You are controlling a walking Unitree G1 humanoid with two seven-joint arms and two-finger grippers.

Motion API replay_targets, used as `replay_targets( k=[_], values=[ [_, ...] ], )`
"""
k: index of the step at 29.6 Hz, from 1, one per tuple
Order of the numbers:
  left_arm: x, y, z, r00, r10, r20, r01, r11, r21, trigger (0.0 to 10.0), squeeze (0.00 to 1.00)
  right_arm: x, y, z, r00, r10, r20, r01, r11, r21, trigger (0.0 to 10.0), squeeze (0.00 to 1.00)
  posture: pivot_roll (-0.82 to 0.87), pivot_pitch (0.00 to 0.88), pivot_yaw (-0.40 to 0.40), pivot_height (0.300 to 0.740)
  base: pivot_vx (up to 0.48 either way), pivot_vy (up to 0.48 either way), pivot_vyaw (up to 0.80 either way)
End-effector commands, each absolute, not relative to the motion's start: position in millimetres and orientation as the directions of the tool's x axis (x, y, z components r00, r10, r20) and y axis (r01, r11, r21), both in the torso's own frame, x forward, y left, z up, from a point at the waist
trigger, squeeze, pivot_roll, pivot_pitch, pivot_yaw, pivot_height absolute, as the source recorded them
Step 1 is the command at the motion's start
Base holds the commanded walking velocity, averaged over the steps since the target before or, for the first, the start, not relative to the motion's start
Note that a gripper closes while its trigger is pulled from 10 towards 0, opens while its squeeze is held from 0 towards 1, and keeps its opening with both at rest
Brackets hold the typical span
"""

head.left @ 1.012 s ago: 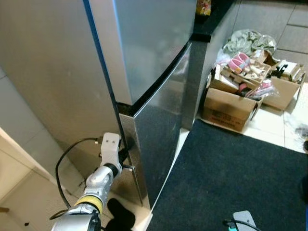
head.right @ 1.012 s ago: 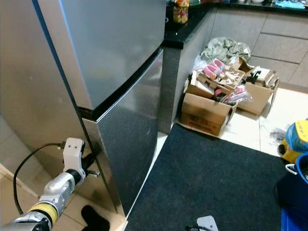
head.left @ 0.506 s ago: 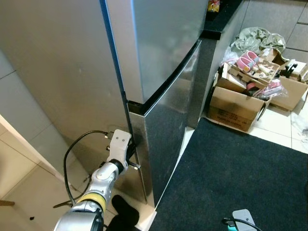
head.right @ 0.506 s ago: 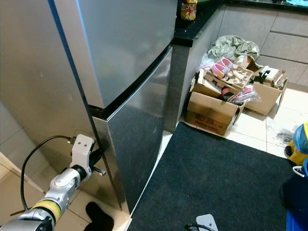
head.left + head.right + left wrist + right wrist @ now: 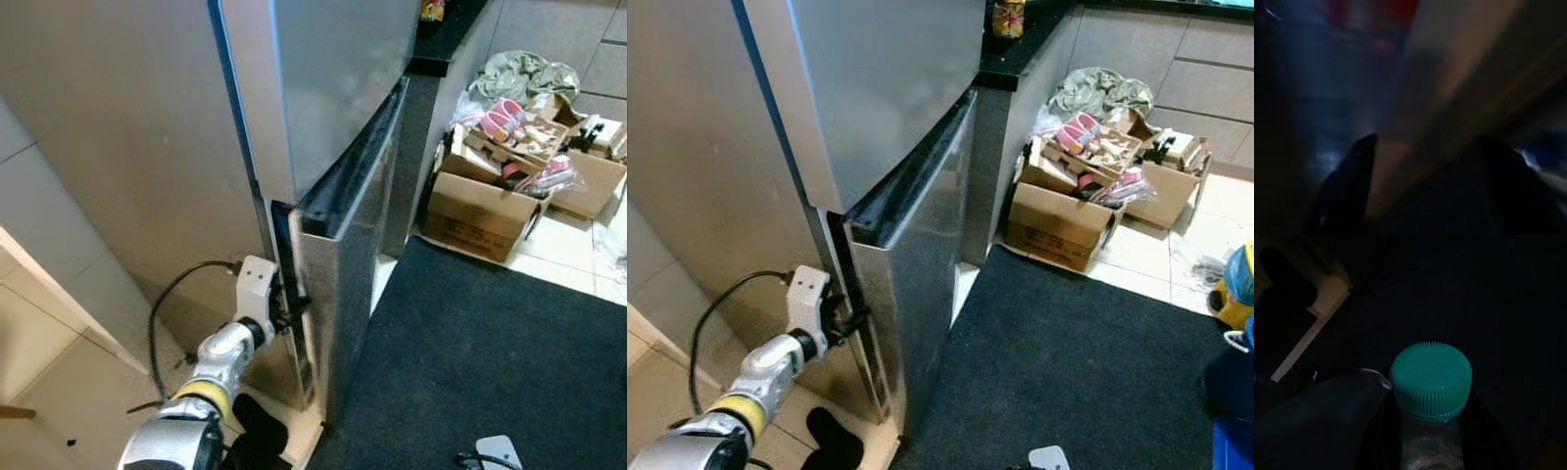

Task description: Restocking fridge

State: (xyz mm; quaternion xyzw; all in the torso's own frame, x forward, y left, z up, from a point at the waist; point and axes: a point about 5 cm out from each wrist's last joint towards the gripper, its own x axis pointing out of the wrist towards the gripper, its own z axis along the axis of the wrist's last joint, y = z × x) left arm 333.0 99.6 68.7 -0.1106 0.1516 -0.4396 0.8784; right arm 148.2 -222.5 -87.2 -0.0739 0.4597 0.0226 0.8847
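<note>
The lower door (image 5: 348, 245) of the tall stainless-steel fridge (image 5: 313, 88) has come off its seal: half a second ago it sat flush under the upper door, and now its free edge stands a little way out, with the dark gasket strip along its top in plain sight and a narrow black gap beside the cabinet. The left claw (image 5: 290, 305) is at that free edge, its black fingers hooked into the gap at about mid-height of the door; the blurred, dark left wrist view does not settle how far apart they are, so I cannot tell their spread. This suggests the seal is broken and the pull can go on into a full swing, though the opening looks too slim yet to pass anything through. The right claw (image 5: 1425, 440) holds a clear plastic bottle with a ribbed green cap (image 5: 1430, 380), its fingers closed on either side of the neck, down in the shade by the robot's side. That bottle seems to be the stock waiting to go in. On the tiled floor beyond the dark mat (image 5: 1068, 362) sit cardboard boxes of clutter (image 5: 1068, 211), close beside the door's path.
</note>
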Motion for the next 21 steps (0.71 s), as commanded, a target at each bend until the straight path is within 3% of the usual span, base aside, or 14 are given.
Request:
replay_targets(
  k=[1, 2, 5, 6, 7, 8, 9, 14, 21],
  values=[
    [308, 43, 72, 0.207, -0.976, -0.062, 0.868, 0.213, -0.449, 10.0, 1.00, 145, -220, -89, 0.573, -0.022, -0.819, -0.114, 0.988, -0.106, 10.0, 0.00, -0.15, 0.089, 0.046, 0.740, 0.000, 0.000, 0.00],
    [299, 27, 78, 0.083, -0.996, 0.005, 0.874, 0.071, -0.481, 10.0, 1.00, 145, -220, -89, 0.573, -0.021, -0.819, -0.115, 0.988, -0.106, 10.0, 0.00, -0.15, 0.090, 0.048, 0.740, 0.000, 0.000, 0.00],
    [293, 16, 83, 0.020, -0.998, 0.053, 0.873, -0.008, -0.488, 10.0, 1.00, 145, -220, -89, 0.573, -0.022, -0.819, -0.115, 0.988, -0.106, 10.0, 0.00, -0.15, 0.090, 0.048, 0.740, 0.000, 0.000, 0.00],
    [287, 5, 90, -0.031, -0.994, 0.107, 0.866, -0.080, -0.494, 10.0, 0.93, 146, -219, -89, 0.574, -0.022, -0.818, -0.114, 0.988, -0.106, 10.0, 0.00, -0.15, 0.089, 0.051, 0.740, 0.000, 0.000, 0.00],
    [287, 5, 90, -0.031, -0.994, 0.107, 0.866, -0.080, -0.494, 10.0, 0.93, 146, -219, -89, 0.574, -0.022, -0.818, -0.114, 0.988, -0.106, 10.0, 0.00, -0.15, 0.089, 0.051, 0.740, 0.000, 0.000, 0.00],
    [284, -2, 94, -0.059, -0.990, 0.130, 0.867, -0.115, -0.486, 10.0, 0.42, 146, -219, -89, 0.576, -0.023, -0.817, -0.112, 0.988, -0.106, 10.0, 0.00, -0.15, 0.089, 0.054, 0.740, 0.000, 0.000, 0.00],
    [283, -5, 93, -0.066, -0.991, 0.120, 0.874, -0.116, -0.472, 10.0, 0.00, 146, -219, -89, 0.577, -0.023, -0.816, -0.110, 0.988, -0.106, 10.0, 0.00, -0.15, 0.088, 0.058, 0.740, 0.000, 0.000, 0.00],
    [284, 10, 85, -0.030, -0.998, 0.057, 0.885, -0.053, -0.463, 10.0, 0.00, 146, -218, -89, 0.576, -0.024, -0.817, -0.106, 0.989, -0.104, 10.0, 0.00, -0.15, 0.088, 0.059, 0.740, 0.000, 0.000, 0.00],
    [284, 37, 70, 0.112, -0.993, -0.042, 0.892, 0.120, -0.436, 10.0, 0.00, 145, -215, -90, 0.572, -0.019, -0.820, -0.111, 0.989, -0.100, 10.0, 0.00, -0.14, 0.085, 0.055, 0.740, 0.000, 0.000, 0.00]
  ],
)
